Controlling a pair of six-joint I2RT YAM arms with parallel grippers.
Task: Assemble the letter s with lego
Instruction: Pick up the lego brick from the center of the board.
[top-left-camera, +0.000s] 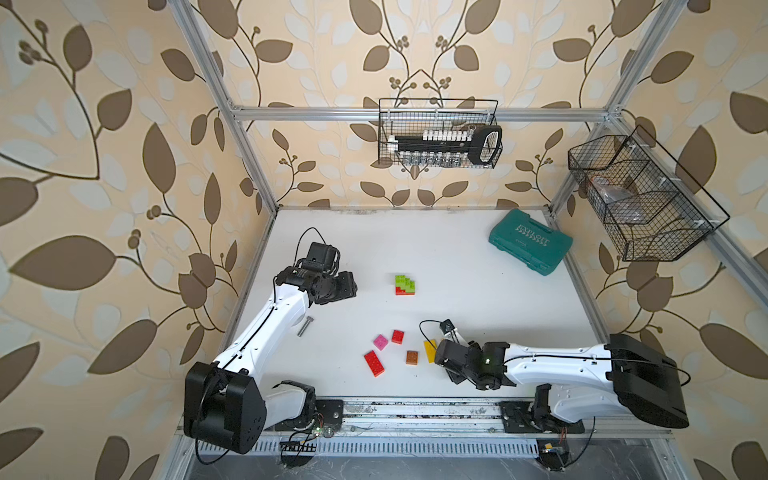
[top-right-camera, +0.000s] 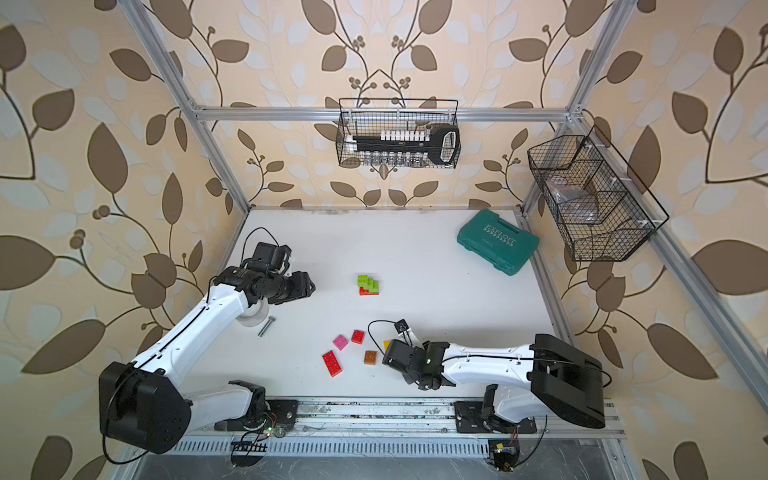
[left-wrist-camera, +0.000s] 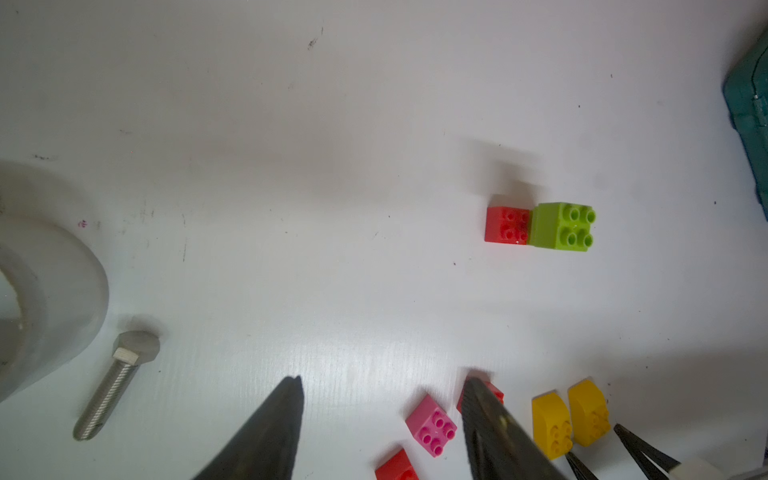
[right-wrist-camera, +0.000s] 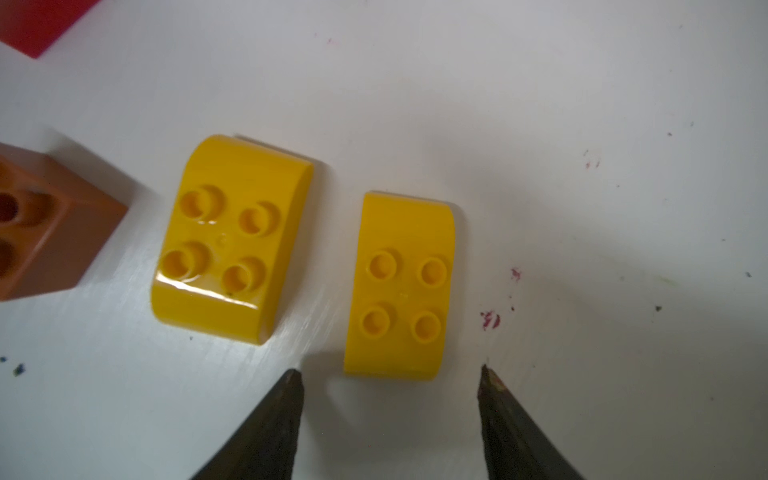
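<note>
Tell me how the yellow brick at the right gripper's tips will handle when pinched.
Probably rigid: the yellow brick looks like hard glossy plastic. Its rounded ends may slip; the straight sides, which the open right gripper lines up with, look safer. Lying flat, studs up, it should slide rather than roll if pushed.

Glossy yellow plastic bricks (right-wrist-camera: 232, 239) catch the light before my right gripper (right-wrist-camera: 388, 374), its fingers (right-wrist-camera: 266, 432) dull, dark and grainy. The brown brick (right-wrist-camera: 54, 232) is smooth plastic too. The white table (left-wrist-camera: 291, 166) looks smooth but scuffed; the bolt (left-wrist-camera: 112, 382) is matt grey threaded metal; the teal case (top-left-camera: 530, 243) is plastic.
</note>
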